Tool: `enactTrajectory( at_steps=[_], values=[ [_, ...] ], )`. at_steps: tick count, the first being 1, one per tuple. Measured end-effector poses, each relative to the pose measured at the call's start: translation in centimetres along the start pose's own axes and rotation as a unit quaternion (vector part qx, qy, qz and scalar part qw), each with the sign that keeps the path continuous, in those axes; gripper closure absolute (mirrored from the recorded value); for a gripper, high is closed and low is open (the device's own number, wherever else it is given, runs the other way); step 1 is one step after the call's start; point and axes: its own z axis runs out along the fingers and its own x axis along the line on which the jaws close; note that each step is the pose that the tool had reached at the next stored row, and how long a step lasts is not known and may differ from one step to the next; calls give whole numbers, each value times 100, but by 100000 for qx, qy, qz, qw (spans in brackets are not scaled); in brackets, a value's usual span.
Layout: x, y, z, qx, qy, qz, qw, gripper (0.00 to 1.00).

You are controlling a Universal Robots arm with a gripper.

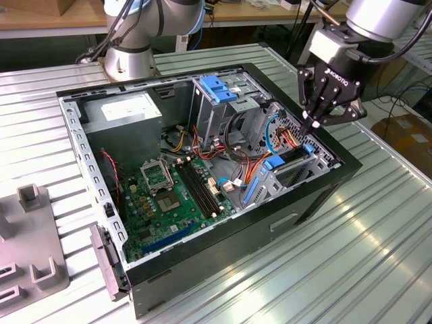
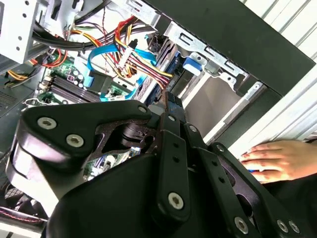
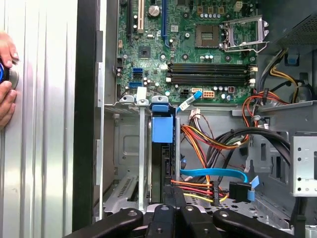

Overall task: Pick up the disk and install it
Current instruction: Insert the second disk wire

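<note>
The disk (image 1: 291, 155) stands on edge in the metal bay at the open computer case's side on the exterior view's right, with blue carrier rail pieces at both ends. In the first wrist view the disk (image 3: 162, 163) runs as a dark narrow slab below its blue tab. The second wrist view shows the blue end of the disk (image 2: 193, 63) in the bay. My gripper (image 1: 315, 125) hangs just above the disk, apart from it, fingers shut with nothing between them. The fingertips (image 3: 171, 210) point down at the bay, and my gripper (image 2: 168, 106) is seen from the front.
The case (image 1: 324, 196) lies open on a ribbed metal table (image 1: 378, 256). A drive cage with a blue latch (image 1: 219, 88) stands near the bay, amid bundled cables (image 3: 208, 144). The motherboard (image 1: 175, 196) covers part of the floor. A person's hand (image 2: 277, 158) rests on the table beside the case.
</note>
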Motion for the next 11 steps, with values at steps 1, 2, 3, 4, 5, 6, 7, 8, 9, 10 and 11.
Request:
enactTrajectory(
  at_steps=[1, 2, 3, 4, 5, 6, 7, 8, 9, 10, 11],
  values=[
    [-6, 1, -20, -5, -3, -2, 100000, 90],
    [-13, 1, -43, -7, -4, -1, 100000, 90],
    [-36, 2, -80, -16, -10, -2, 100000, 90],
    [-57, 2, -86, -14, -8, -3, 100000, 90],
    [-74, 2, -88, -14, -2, -2, 100000, 90],
    [-99, 2, -89, -15, -4, -2, 100000, 90],
    [-110, 2, -89, -13, -5, -5, 100000, 90],
    [-119, 2, -89, -15, -1, -2, 100000, 90],
    [-132, 2, -89, -15, -7, -2, 100000, 90],
    [-148, 2, -89, -14, -7, -3, 100000, 90],
    [-181, 2, -91, -15, 6, -2, 100000, 90]
  ],
)
